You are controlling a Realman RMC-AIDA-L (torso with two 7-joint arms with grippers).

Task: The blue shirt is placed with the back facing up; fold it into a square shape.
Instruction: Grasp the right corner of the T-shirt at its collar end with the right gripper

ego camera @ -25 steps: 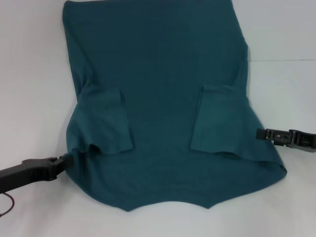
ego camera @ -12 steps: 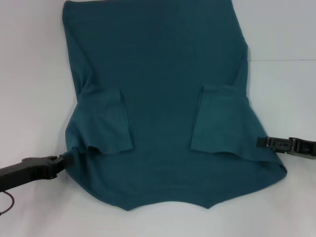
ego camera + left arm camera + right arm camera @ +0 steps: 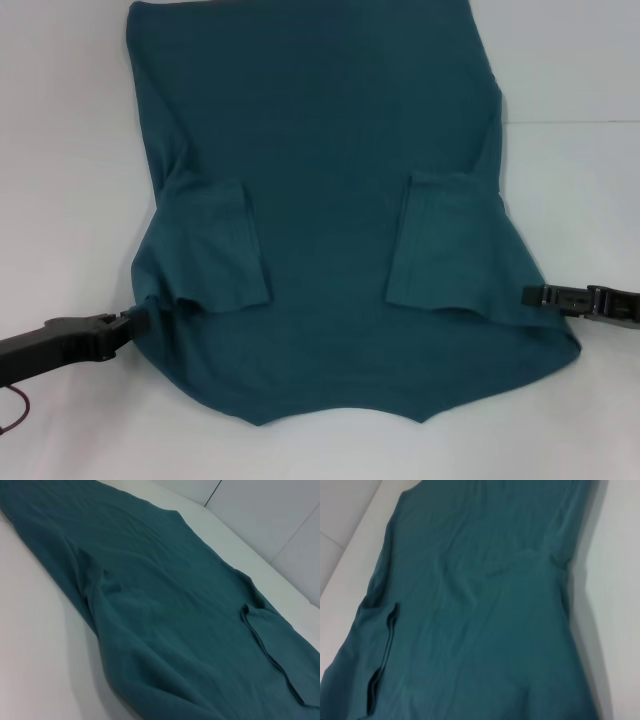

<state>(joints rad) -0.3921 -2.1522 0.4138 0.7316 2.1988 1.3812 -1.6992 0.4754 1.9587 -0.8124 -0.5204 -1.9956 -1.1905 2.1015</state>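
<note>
The blue shirt (image 3: 320, 180) lies spread on the white table (image 3: 60, 150), its hem at the far end and its neckline edge toward me. Both short sleeves are folded inward: the left sleeve (image 3: 215, 245) and the right sleeve (image 3: 445, 245). My left gripper (image 3: 138, 320) touches the shirt's left edge just below the folded sleeve, where the cloth bunches slightly. Low over the table, my right gripper (image 3: 530, 295) meets the shirt's right edge at about the same height. The left wrist view shows the blue shirt (image 3: 165, 605) close up, as does the right wrist view of the shirt (image 3: 480, 610).
White tabletop surrounds the shirt on all sides, with a seam line (image 3: 570, 122) at the right. A thin red cable (image 3: 15, 415) loops beside my left arm at the lower left corner.
My right gripper has slid toward me along the shirt's right edge. The left gripper has barely shifted, and the shirt lies the same.
</note>
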